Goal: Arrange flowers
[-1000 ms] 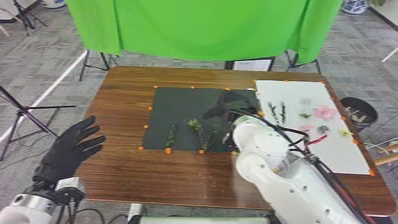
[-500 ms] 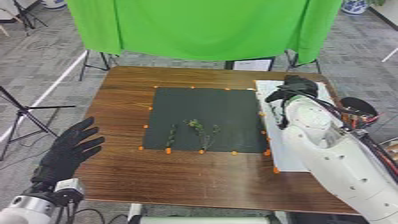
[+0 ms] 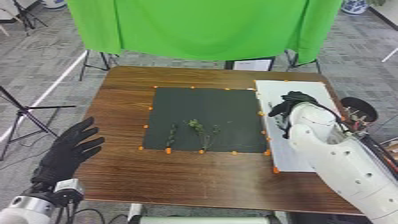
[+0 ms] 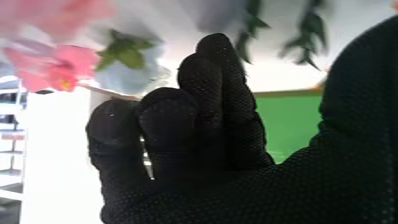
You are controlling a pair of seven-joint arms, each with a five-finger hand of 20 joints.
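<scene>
Over the white sheet (image 3: 289,161), on the right side of the worktop (image 3: 124,175), the right hand (image 3: 291,102) has its fingers extended and set close together, the thumb apart, with nothing seen in its grasp. Beyond the fingers in the right wrist view lie a pink flower (image 4: 75,59), a green leaf cluster (image 4: 126,51) and two leafy sprigs (image 4: 313,30). Greenery (image 3: 197,127) is laid on the dark mat (image 3: 204,102); the left hand (image 3: 67,152) is spread, beside the left edge of the worktop. Assessment of handling: the sprigs should be light and slender, their leaves prone to bending or catching on the glove. Recommended hold is the bare lower stem, pinched gently between thumb and fingertips. The pink flower is judged soft and easily creased; its petals should not be gripped, and it should be taken low, by the stem, if one can be reached. Thin stems may roll or slip under smooth pressure. Whether the material is real or artificial cannot be told.
</scene>
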